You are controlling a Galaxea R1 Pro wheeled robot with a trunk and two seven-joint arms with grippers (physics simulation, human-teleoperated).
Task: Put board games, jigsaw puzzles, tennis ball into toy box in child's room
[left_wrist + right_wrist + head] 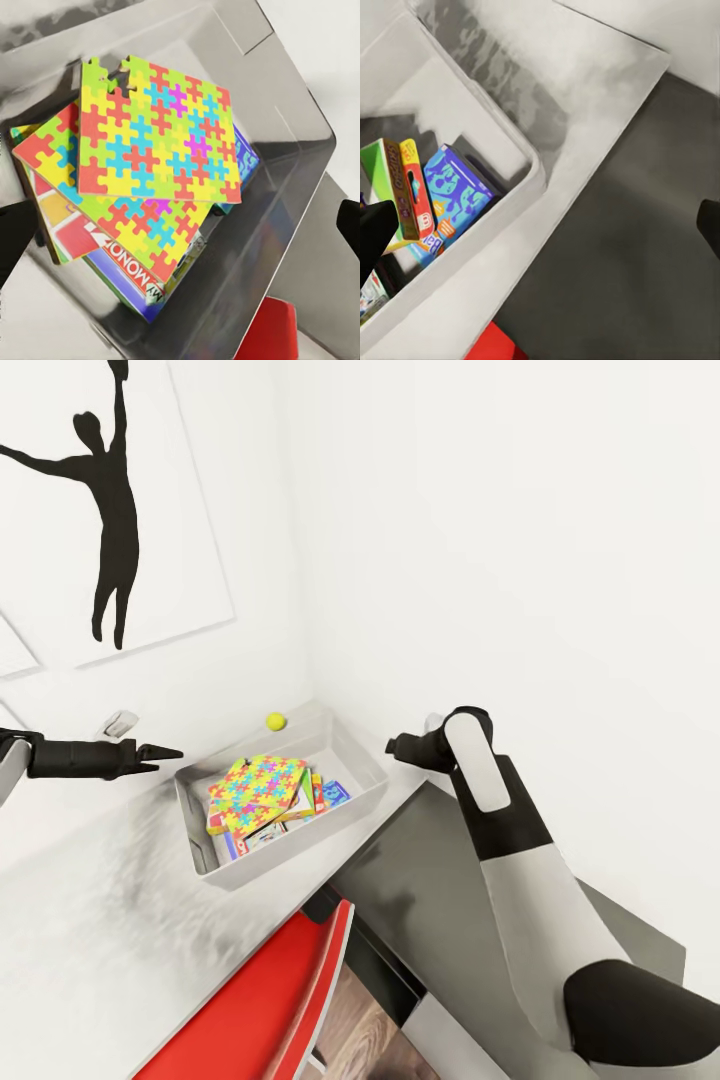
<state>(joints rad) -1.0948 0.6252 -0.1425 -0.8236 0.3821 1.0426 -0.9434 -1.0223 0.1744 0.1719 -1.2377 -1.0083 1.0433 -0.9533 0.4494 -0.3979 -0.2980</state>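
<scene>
The light grey toy box [300, 848] stands on the table [80, 920] by the room's corner. Two jigsaw puzzles [258, 785] lie stacked and skewed on top inside it, the upper one [161, 127] over the lower one [127, 217]. Board games lie beneath and beside them: a lettered box [142, 281], a small blue one [454, 191] and a green-edged one [397, 187] standing on edge. The tennis ball [275, 721] rests on the table just behind the box. My left gripper [165, 753] hovers open at the box's left end. Off the box's right end, my right gripper [400, 743] is open and empty.
A red chair [260, 1000] is tucked under the table's front edge. A lower dark grey shelf unit [420, 870] adjoins the table on the right, under my right arm. White walls close in behind, with a silhouette picture [110, 510] on the left one.
</scene>
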